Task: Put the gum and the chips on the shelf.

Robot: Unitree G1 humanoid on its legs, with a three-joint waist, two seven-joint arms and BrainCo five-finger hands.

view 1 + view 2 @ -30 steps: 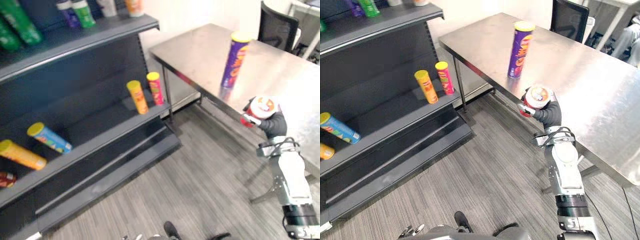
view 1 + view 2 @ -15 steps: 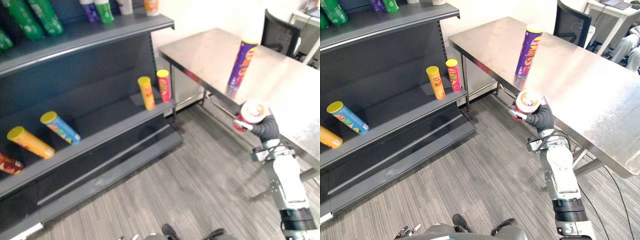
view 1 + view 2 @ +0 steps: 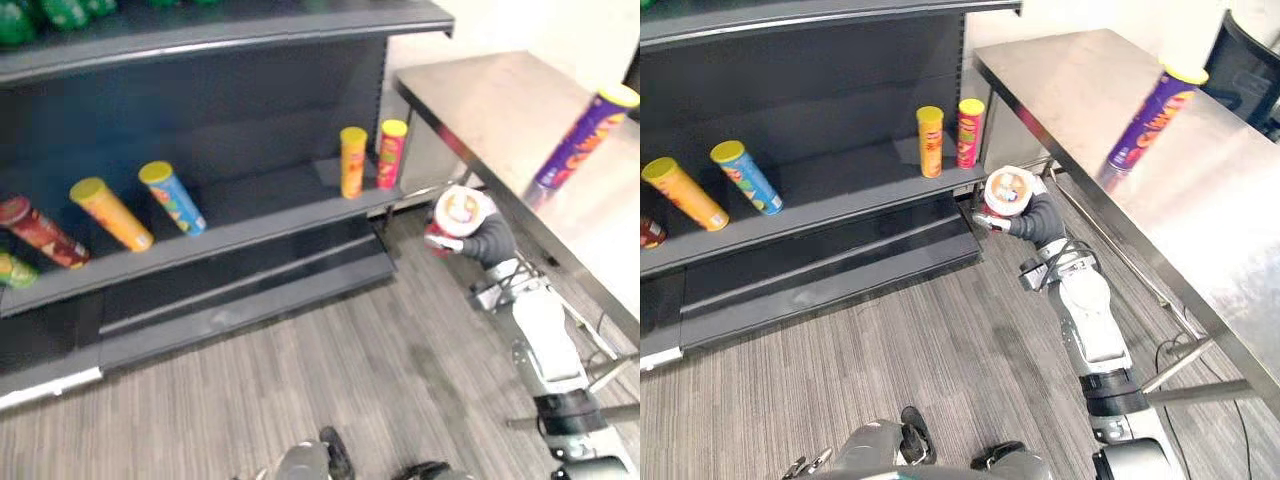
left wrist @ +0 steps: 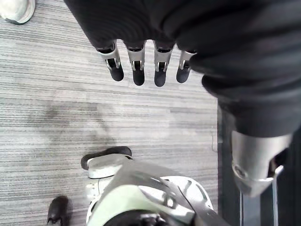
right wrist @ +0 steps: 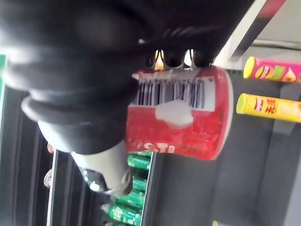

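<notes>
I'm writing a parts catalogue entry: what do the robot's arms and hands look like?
The right arm is silver-grey with a black band round it. The right robot hand wears a dark ribbed cover over its back and wrist. The left robot hand has the same dark cover, and silver fingers ending in dark rounded tips.

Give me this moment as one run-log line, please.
right hand shut on red canister | held before shelf | left hand open over floor | purple can on table

Right hand (image 3: 1038,222) fingers largely hidden behind red tub (image 5: 181,113); green bottles (image 3: 15,25) cropped by top edge.
</notes>
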